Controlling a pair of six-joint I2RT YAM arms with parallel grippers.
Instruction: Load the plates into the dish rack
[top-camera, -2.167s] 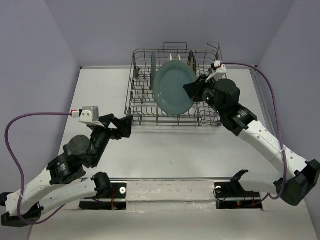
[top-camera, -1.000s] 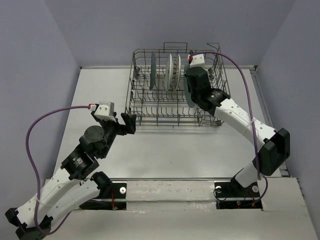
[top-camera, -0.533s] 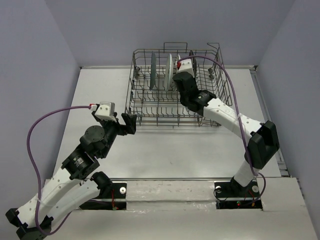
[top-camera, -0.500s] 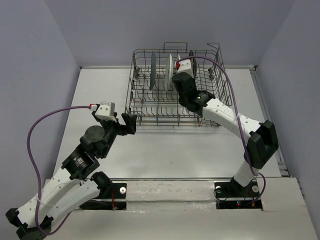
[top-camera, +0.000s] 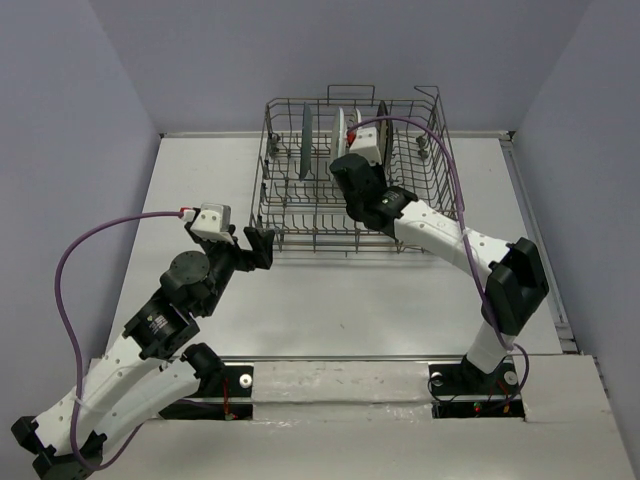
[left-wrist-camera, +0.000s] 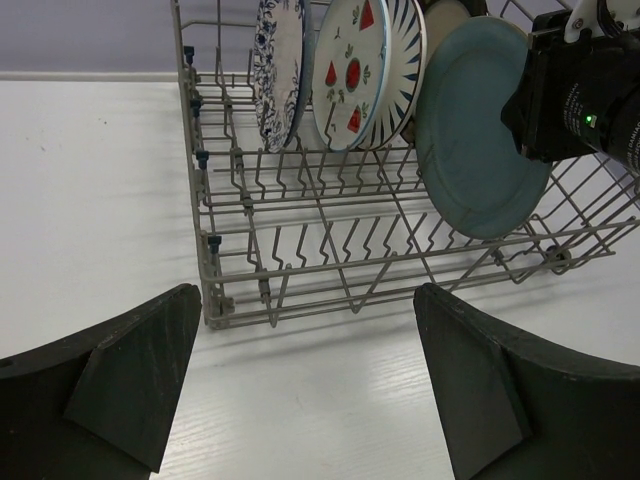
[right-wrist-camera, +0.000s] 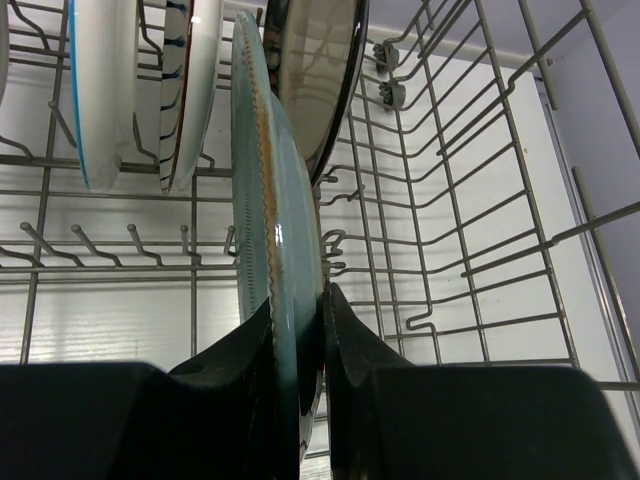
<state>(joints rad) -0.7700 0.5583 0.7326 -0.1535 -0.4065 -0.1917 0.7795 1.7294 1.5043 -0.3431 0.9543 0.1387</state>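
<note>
The white tabletop (top-camera: 330, 300) carries the grey wire dish rack (top-camera: 300, 225) at its far middle, with both arms reaching toward it from the near edge.

All five plates are inside the rack, standing on edge in a row among the tines. From the rack's left they run: the blue floral plate (left-wrist-camera: 272, 60), the white plate with red fruit motifs (left-wrist-camera: 352, 70), the navy-striped plate (left-wrist-camera: 405, 50), the teal-grey plate (left-wrist-camera: 480, 140) and the dark glossy plate (right-wrist-camera: 320, 70). The teal-grey plate sits nearer the rack's front than the others, close beside the dark one. Whether its lower edge rests on the floor wires is not clear.

The right end effector (right-wrist-camera: 298, 330) is inside the rack, its two fingers pinched narrowly on the rim of the teal-grey plate.

The left end effector (left-wrist-camera: 305, 390) hangs over the bare tabletop just before the rack's near left corner, its fingers spread fully apart and gripping nothing.
</note>
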